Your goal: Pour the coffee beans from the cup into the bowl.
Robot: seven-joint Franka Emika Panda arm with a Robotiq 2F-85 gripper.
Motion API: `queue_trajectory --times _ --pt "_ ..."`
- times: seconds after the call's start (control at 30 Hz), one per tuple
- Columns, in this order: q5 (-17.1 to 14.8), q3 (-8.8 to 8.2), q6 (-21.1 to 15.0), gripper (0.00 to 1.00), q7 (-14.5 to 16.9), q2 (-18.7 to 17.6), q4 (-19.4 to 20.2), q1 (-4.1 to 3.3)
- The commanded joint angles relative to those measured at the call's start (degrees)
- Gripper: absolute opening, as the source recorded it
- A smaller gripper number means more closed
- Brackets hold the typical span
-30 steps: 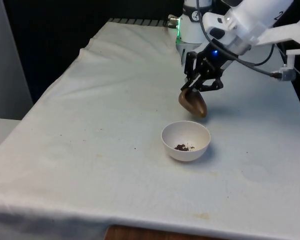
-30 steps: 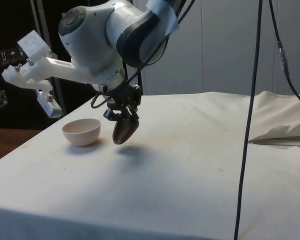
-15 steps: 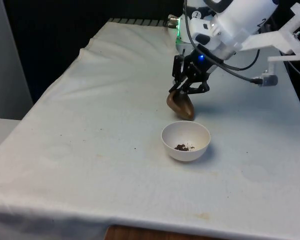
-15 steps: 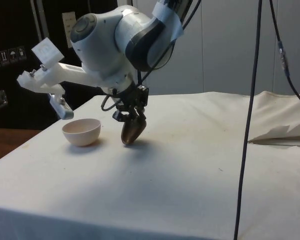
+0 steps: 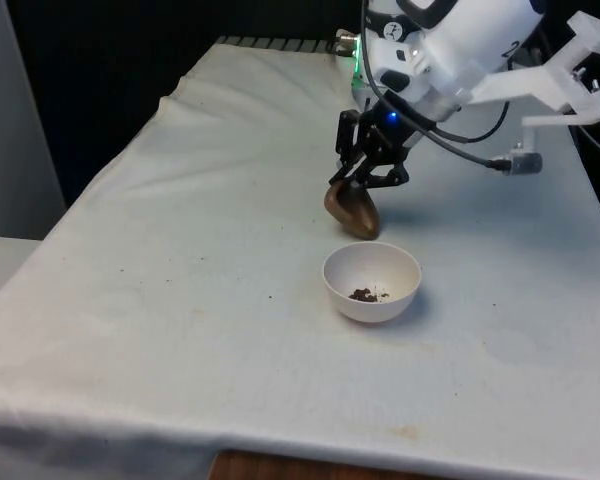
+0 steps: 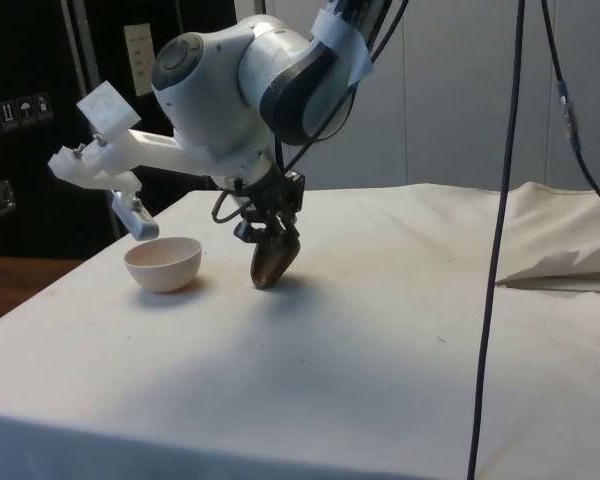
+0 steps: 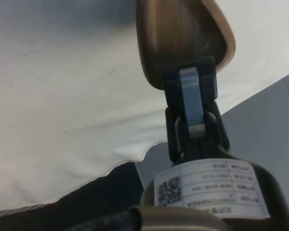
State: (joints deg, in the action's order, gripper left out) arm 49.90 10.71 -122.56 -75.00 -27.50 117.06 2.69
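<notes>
One brown wooden cup (image 5: 352,211) hangs pinched by its rim in the black gripper (image 5: 365,178), the two fingers clamped on the wall, tilted with its rounded bottom down at the white cloth (image 5: 180,250) or just touching it. A little heap of coffee beans (image 5: 368,294) already lies in the white bowl (image 5: 372,282), so the pour looks done, and the cup sits just beside the bowl on its far side, towards the front view's left. Judging by that, the coming move turns on the cup's long axis, which leans away from upright and must be righted for it to stand.
</notes>
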Motion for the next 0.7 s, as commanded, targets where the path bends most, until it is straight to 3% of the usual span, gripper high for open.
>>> queue_trajectory --times 0.0,0.23,0.27,0.3,0.5,0.53,0.57,0.67 --pt "0.0 -0.06 -1.1 0.01 0.6 0.2 0.4 0.46" --pt "-0.7 -0.69 -3.4 0.01 2.3 1.1 1.2 0.63" --pt "-0.3 -1.20 -2.5 0.01 1.8 0.9 0.8 0.00" --pt "-0.9 -0.92 -4.2 0.01 2.8 1.2 1.4 0.69" --pt "-1.7 -1.60 -6.6 0.01 4.2 1.4 1.7 0.69" --pt "-1.1 -2.06 -5.5 0.01 3.5 1.0 1.3 0.00" --pt "-1.9 -1.83 -7.4 0.01 4.8 1.4 1.8 0.69" --pt "-2.2 -2.18 -8.6 0.01 5.4 1.5 2.1 0.69"
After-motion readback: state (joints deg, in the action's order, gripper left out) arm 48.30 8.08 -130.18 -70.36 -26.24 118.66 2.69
